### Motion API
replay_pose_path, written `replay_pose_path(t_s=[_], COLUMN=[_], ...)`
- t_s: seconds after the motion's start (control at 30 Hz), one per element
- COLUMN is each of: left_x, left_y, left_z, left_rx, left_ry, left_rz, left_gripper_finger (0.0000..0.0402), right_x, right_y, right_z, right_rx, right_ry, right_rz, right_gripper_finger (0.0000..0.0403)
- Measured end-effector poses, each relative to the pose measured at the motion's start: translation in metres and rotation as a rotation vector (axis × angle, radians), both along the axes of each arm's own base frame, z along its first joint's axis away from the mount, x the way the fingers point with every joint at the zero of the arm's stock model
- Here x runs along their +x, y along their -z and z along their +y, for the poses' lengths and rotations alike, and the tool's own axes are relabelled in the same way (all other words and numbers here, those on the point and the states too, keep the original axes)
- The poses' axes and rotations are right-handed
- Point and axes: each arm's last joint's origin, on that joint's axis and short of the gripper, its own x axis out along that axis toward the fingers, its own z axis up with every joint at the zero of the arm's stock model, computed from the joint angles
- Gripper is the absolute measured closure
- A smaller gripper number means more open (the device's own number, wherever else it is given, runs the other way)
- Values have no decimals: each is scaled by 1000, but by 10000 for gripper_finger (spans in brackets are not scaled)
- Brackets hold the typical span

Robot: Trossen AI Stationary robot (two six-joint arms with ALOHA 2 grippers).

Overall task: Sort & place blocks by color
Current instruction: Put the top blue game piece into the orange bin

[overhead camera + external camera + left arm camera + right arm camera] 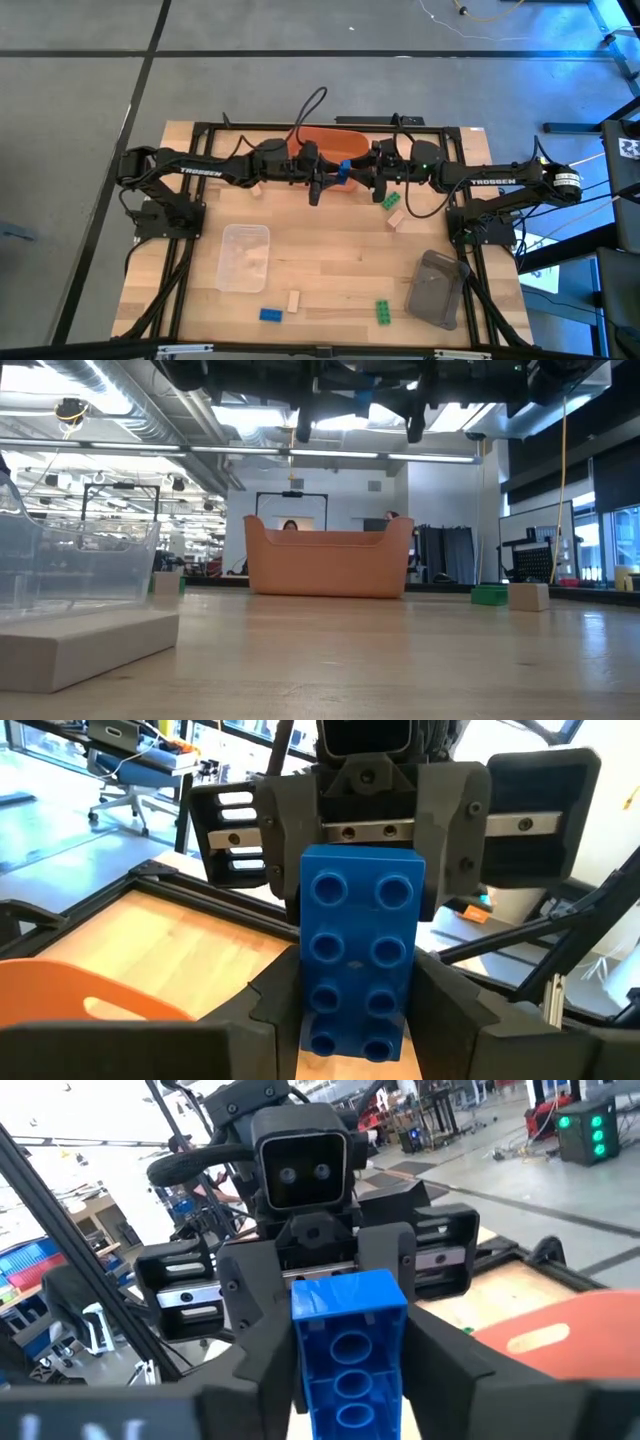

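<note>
White lettering "TROSSEN" is printed along the left arm [205, 171], on the link leading toward its jaws, and again along the right arm [492, 181], likewise behind its jaws. No other text, number or sign is legible on the blocks, bins, trays or table.

Grey concrete floor [80, 100], ceiling ducts [150, 405], bright windows [610, 550] beyond.
</note>
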Motion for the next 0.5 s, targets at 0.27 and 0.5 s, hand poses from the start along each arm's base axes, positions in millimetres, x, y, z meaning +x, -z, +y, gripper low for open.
replay_pose_path(t_s=[0.27, 0.5], left_x=[-1, -26], left_y=[0, -16], left_z=[4, 30], left_rx=[-39, -70], left_ry=[11, 71], left_rz=[-1, 34], left_gripper_finger=[269, 168], right_x=[0, -17], right_y=[0, -11], right_z=[0, -8], right_rx=[13, -30], right_ry=[-4, 8], right_rz=[2, 10], right_gripper_finger=[268, 268])
